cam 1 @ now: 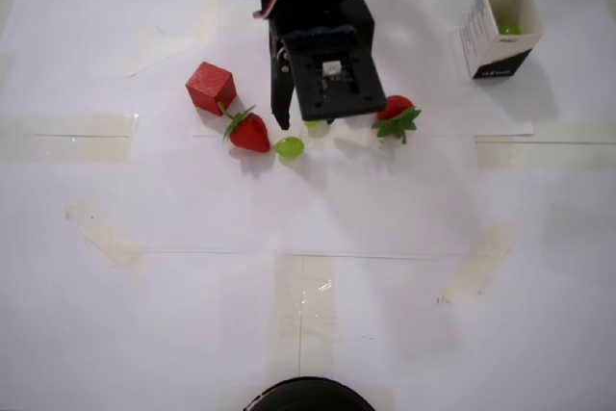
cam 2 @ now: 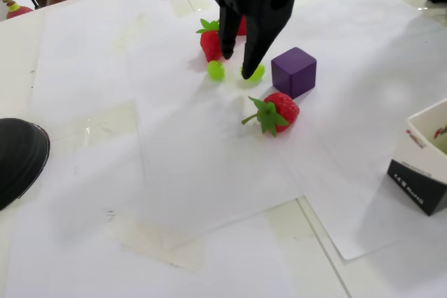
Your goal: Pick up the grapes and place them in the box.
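One grape [cam 1: 508, 29] sits green inside the box [cam 1: 481, 40] at the overhead view's top right. Two are out on the table [cam 1: 308, 238]: one [cam 1: 289, 148] beside a strawberry [cam 1: 249, 131], another [cam 2: 257, 72] under the end effector [cam 2: 237, 65], fingers apart around it, not yet clamped. I judge the job partway done, with these two left.
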{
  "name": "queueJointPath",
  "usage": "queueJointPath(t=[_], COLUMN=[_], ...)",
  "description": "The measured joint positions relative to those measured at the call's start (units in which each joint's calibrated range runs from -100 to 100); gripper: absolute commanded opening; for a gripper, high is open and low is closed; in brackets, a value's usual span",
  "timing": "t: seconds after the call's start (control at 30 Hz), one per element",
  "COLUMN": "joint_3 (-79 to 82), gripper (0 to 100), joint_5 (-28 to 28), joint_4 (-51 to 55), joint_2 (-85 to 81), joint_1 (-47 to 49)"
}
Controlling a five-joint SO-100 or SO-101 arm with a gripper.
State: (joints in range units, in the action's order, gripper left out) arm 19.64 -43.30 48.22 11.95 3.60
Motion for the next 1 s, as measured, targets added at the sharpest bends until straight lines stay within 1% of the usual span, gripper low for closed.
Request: queueJointPath(t=[0.43, 0.6, 0.8, 1.0], joint_3=[2.7, 3.6, 4.0, 4.0], gripper=[17, 14, 9, 7], joint_5=[0.0, 0.0, -0.1, 0.0], joint_4=[-0.6, -0.6, -0.6, -0.6], joint_2=[0.0, 0.0, 0.0, 0.0], joint_1=[0.0, 0.0, 0.0, 0.0])
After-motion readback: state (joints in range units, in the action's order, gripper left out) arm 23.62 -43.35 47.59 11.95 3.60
